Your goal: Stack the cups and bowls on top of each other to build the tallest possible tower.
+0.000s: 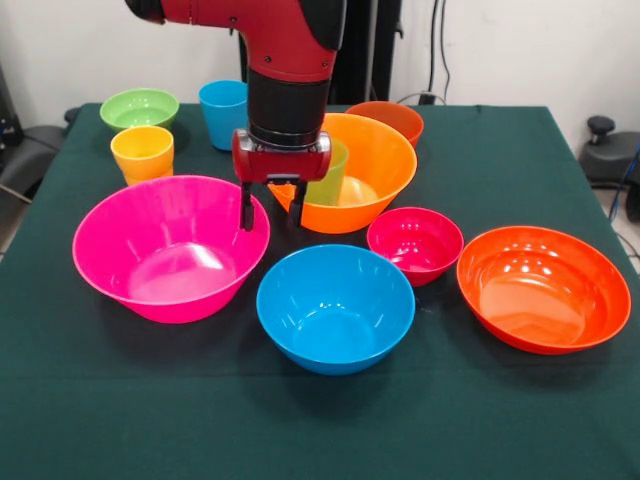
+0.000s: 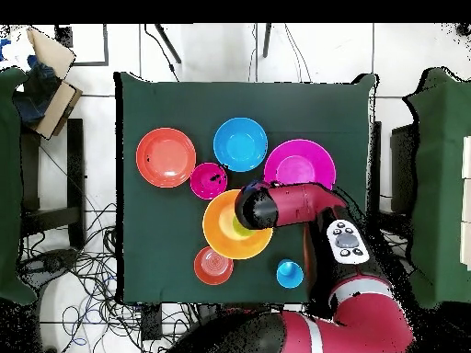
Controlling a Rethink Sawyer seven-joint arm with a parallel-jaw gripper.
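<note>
— Gripper hangs with its two black fingers spread, the rim of the big pink bowl between them, near the big orange bowl.

— Where's the green cup?

— Standing inside that orange bowl, behind the arm. The blue bowl, small magenta bowl and wide red-orange bowl sit apart at the near side of the green table. Yellow cup, blue cup and small green bowl stand at the far corner.

— Stacked?

— Only that cup in the bowl.
</note>
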